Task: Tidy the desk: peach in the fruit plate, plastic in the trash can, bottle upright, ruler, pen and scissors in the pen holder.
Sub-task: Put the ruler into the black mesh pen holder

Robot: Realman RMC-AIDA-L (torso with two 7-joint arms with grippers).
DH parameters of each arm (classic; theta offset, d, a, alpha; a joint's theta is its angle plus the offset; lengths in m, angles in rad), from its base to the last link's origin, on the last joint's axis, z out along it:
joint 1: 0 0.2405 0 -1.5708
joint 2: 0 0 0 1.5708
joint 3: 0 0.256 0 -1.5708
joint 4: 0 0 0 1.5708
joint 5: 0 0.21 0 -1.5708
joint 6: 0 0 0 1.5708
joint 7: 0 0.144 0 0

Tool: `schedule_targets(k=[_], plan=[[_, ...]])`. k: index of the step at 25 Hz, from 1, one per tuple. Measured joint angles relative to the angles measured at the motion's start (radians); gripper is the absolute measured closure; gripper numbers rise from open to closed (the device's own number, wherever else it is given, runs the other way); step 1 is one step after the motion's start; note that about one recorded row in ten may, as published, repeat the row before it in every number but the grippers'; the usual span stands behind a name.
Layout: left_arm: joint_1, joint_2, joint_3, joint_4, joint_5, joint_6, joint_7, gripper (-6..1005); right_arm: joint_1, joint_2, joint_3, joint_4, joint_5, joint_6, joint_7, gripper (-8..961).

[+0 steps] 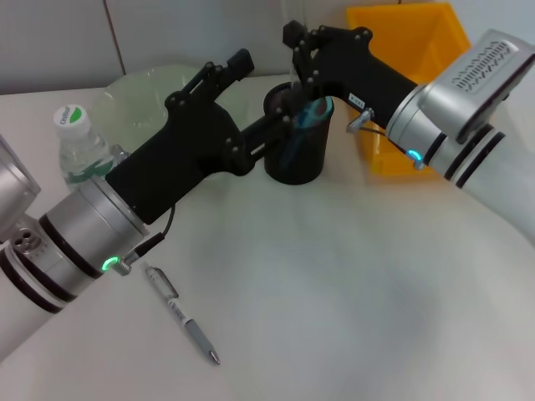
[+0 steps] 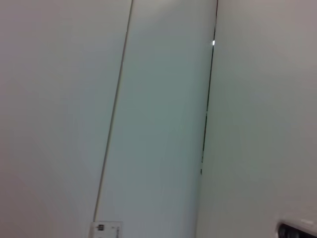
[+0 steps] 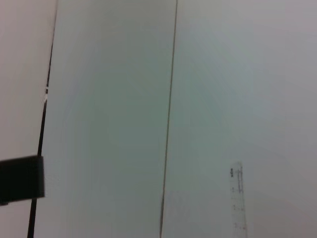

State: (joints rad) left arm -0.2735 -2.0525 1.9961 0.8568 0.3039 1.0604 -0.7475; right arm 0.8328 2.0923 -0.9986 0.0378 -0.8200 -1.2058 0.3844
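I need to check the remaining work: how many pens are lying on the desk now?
1. One pen lies on the desk in front of the left arm, near the front edge. The arms cover part of the desk, so another pen may be hidden.

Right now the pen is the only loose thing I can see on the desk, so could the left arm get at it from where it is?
Probably yes. The pen lies in the open on the desk, just below the left arm's wrist, with nothing on or beside it. The left end effector is up by the pen holder, so it would have to pull back first.
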Motion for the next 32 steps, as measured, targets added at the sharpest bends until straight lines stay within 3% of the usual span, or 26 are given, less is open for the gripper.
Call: schedule_targets(k=[14,19,21,22,24,27,28,29,31,32], plan=[[0.008,-0.001,-0.016,-0.002,0.051,0.005,-0.039,185,0.032,0.000,0.025,0.020,-0.003,0.101,0.043,927],[0.005,0.016,-0.026,0.003,0.093,0.002,-0.074,185,0.035,0.000,0.015,0.020,-0.008,0.109,0.072,924],[0.005,0.039,-0.066,0.029,0.203,-0.001,-0.160,185,0.035,0.000,0.015,0.020,-0.009,0.111,0.075,923],[0.005,0.039,-0.066,0.029,0.203,-0.001,-0.160,185,0.035,0.000,0.015,0.020,-0.009,0.112,0.077,923],[0.011,0.064,-0.139,0.069,0.362,0.005,-0.283,184,0.035,0.000,0.014,0.021,-0.009,0.112,0.079,922],[0.011,0.064,-0.139,0.069,0.362,0.005,-0.283,184,0.035,0.000,0.013,0.021,-0.009,0.111,0.082,920],[0.035,0.086,-0.249,0.152,0.599,0.050,-0.465,184,0.035,0.000,0.013,0.020,-0.009,0.111,0.084,920],[0.048,0.091,-0.318,0.218,0.733,0.094,-0.576,184,0.036,0.000,0.013,0.020,-0.010,0.111,0.087,919],[0.057,0.093,-0.379,0.280,0.861,0.138,-0.689,184,0.037,0.000,0.012,0.020,-0.010,0.113,0.091,918],[0.061,0.087,-0.444,0.362,1.019,0.186,-0.815,184,0.037,0.000,0.012,0.019,-0.010,0.113,0.091,918]])
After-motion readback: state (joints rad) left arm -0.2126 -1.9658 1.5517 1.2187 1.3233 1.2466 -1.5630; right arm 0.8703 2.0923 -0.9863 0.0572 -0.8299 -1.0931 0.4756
